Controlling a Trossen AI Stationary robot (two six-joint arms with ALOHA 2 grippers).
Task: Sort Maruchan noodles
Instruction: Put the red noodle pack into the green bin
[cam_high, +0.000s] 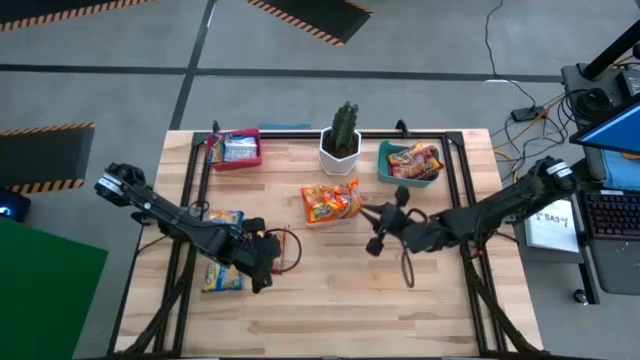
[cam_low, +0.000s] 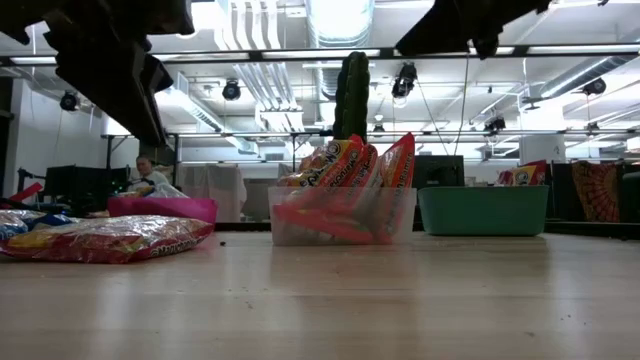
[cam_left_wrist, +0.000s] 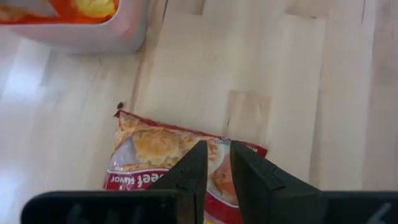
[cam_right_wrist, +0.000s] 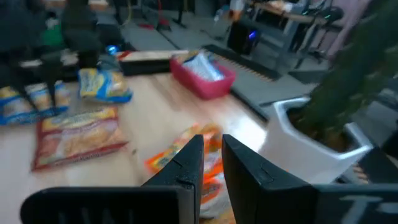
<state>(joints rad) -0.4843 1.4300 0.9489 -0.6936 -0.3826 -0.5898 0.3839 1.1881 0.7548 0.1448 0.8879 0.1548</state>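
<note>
A red-orange noodle packet (cam_high: 283, 250) lies flat on the table under my left gripper (cam_high: 262, 258). In the left wrist view the shut fingers (cam_left_wrist: 217, 163) hover over this packet (cam_left_wrist: 155, 155). The low view shows it lying flat (cam_low: 100, 238), with the gripper high above it. Two yellow-and-blue packets (cam_high: 222, 217) (cam_high: 222, 277) lie flat near the left arm. Orange packets stand in a clear container (cam_high: 330, 203) at mid-table. My right gripper (cam_high: 380, 228) is shut and empty just right of that container, clear of the table.
A red bin (cam_high: 236, 150) holding yellow-and-blue packets stands at the far left. A teal bin (cam_high: 410, 164) holding orange-red packets stands at the far right. A cactus in a white pot (cam_high: 340, 142) stands between them. Bare wood lies along the near edge.
</note>
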